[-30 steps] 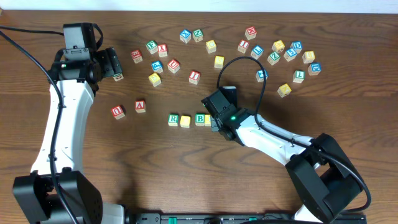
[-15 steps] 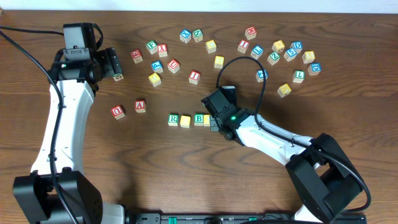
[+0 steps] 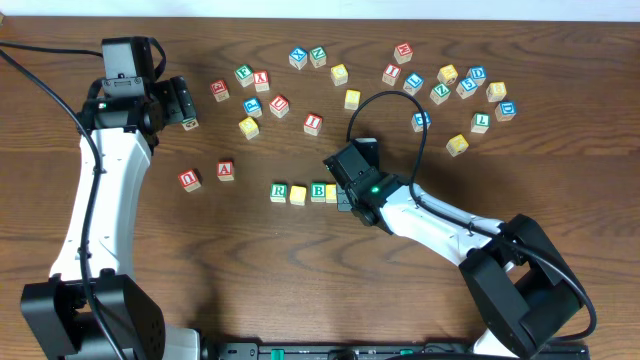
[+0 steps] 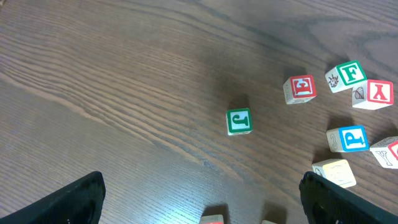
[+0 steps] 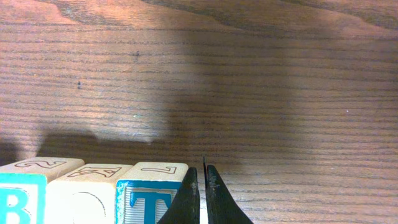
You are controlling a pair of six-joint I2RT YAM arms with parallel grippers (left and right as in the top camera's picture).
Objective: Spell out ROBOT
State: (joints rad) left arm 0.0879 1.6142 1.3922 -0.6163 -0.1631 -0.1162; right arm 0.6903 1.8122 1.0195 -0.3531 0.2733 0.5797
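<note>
A row of cubes lies mid-table: green R (image 3: 279,192), a plain yellow cube (image 3: 298,194), green B (image 3: 319,191) and a second yellow cube (image 3: 332,193). My right gripper (image 3: 345,198) covers the row's right end from above. In the right wrist view the blue T cube (image 5: 149,196) stands flush against the yellow-faced cube (image 5: 87,196), with the B cube (image 5: 18,202) beyond. My right gripper (image 5: 203,196) is shut and empty, its fingers pressed against the T cube's right side. My left gripper (image 3: 186,104) hovers open at the back left, holding nothing (image 4: 205,208).
Red U (image 3: 190,179) and red A (image 3: 226,169) sit left of the row. Several loose letter cubes are scattered along the back, densest at the back right (image 3: 465,85). A green J cube (image 4: 239,121) lies ahead of the left gripper. A black cable (image 3: 390,105) arcs over the right arm.
The right gripper has edged slightly left, nudging the B cube and the cubes beside it closer to the yellow cube and R. The left arm has not moved.
</note>
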